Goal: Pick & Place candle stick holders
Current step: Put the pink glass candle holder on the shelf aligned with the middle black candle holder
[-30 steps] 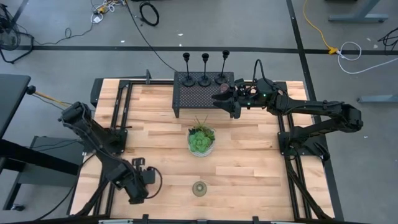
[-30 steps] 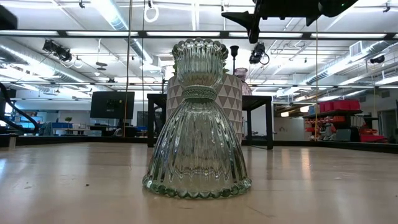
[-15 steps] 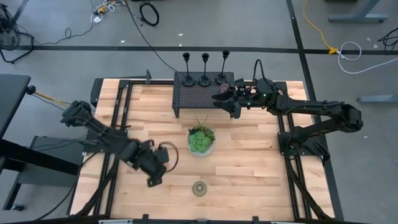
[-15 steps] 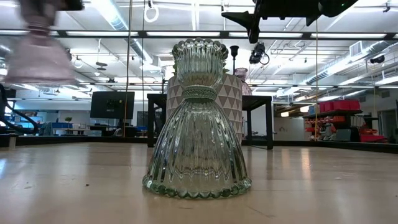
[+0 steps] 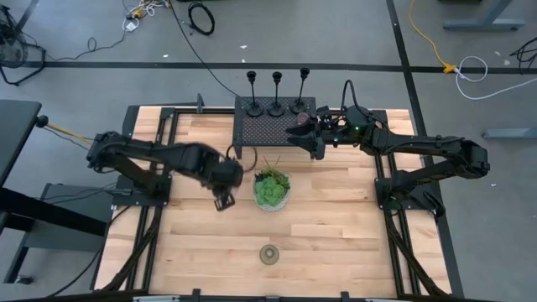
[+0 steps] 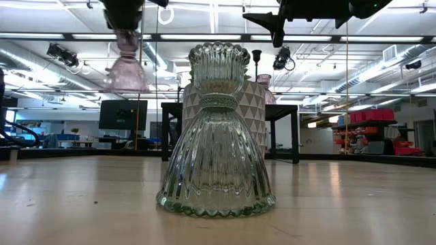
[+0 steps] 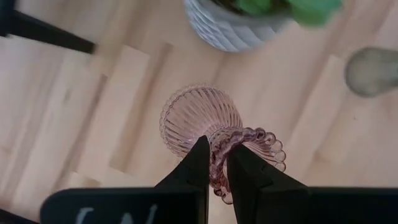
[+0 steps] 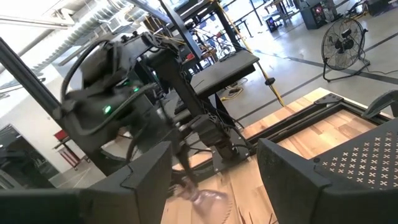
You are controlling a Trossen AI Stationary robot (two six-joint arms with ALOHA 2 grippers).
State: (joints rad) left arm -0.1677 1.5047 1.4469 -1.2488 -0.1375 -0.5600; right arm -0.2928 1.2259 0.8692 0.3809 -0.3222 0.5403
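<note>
The left gripper [image 7: 214, 163] is clamped on the beaded rim of a pink ribbed glass candle holder [image 7: 205, 121], which it carries in the air above the wooden table [image 5: 336, 226], just beside the green plant in a white patterned bowl [image 5: 271, 190], on that plant's left in the high view. In the low view the pink glass [image 6: 127, 68] hangs high with its flared skirt downward. The right gripper [image 5: 295, 134] hovers with its fingers spread wide and nothing between them, over the right end of the black mesh rack [image 5: 267, 126] at the table's far side. Three slim black candle stick holders [image 5: 276, 92] with round bases stand in a row on the rack's far edge. A greenish ribbed glass candle holder [image 6: 216, 133] stands alone on the table's near side, well apart from both arms.
</note>
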